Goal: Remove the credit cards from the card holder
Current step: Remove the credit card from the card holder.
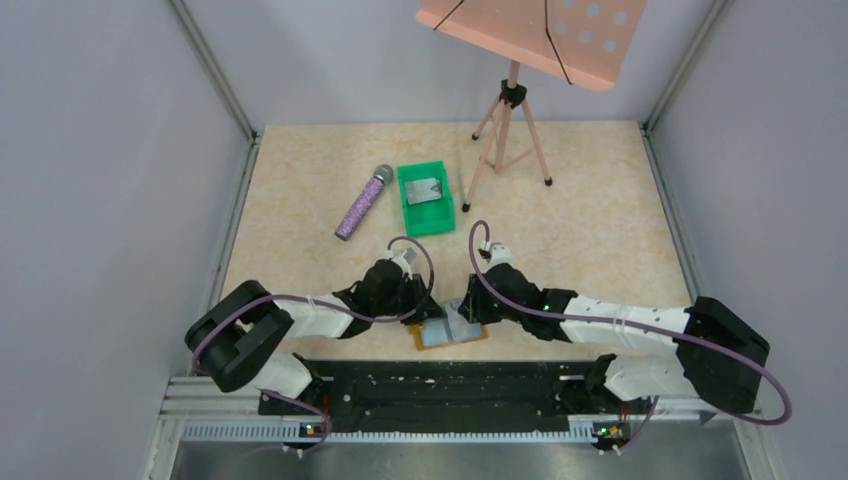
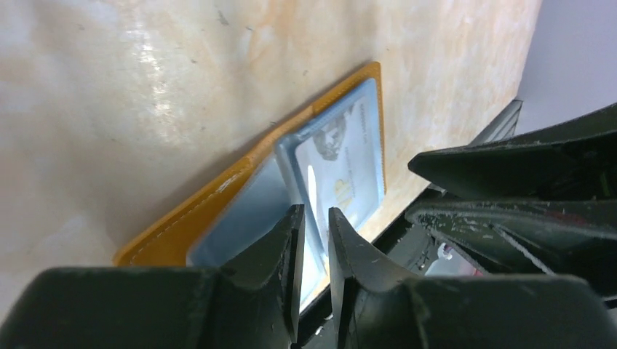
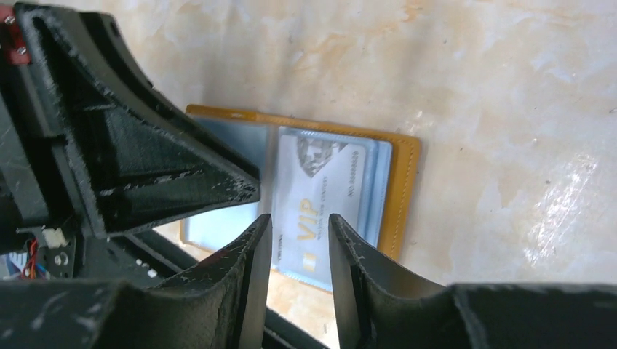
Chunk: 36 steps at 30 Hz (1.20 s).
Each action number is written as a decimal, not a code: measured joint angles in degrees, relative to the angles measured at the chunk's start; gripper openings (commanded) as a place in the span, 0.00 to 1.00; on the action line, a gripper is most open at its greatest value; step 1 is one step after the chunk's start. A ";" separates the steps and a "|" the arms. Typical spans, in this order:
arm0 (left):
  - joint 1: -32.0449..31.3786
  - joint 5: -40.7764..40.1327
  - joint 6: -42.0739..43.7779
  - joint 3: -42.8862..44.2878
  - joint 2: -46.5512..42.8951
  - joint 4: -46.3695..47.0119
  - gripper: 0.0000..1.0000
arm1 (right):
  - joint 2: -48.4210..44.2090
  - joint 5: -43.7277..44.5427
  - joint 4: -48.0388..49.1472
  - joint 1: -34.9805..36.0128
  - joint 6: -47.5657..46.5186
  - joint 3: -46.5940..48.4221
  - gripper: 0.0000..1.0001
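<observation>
Hovering left claw [image 2: 314, 227] and right claw [image 3: 300, 234], both parted and empty, over the card holder [image 3: 404, 190] lying open at the near edge of the tabletop [image 3: 495, 109], card [image 3: 320, 200] tucked inside; risking dragging the holder along, pocket gripping card.

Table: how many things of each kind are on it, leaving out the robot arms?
Microphone: 1
Green bin: 1
Music stand: 1
Card holder: 1
Cards: 2, one in the bin, one in the holder
Total: 6

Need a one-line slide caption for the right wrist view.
Right gripper, fingers apart, poised at a silvery VIP card in the open tan card holder.
</observation>
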 measured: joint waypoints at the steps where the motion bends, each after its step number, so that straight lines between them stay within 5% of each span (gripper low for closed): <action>1: 0.00 -0.42 -0.02 -0.09 0.55 0.31 0.27 | 1.01 -0.83 1.03 -0.94 -0.09 -0.09 0.33; 12: -1.70 -3.87 0.22 -1.36 2.05 3.89 0.35 | 4.50 -3.37 6.45 -3.21 1.75 -5.11 0.28; 25: -2.80 -5.35 0.74 -2.21 2.67 7.13 0.35 | 4.35 -3.08 11.10 -3.56 4.20 -8.11 0.07; 36: -3.32 -6.71 0.85 -2.95 1.29 6.64 0.36 | 1.88 -3.61 4.63 -3.56 4.55 -6.71 0.23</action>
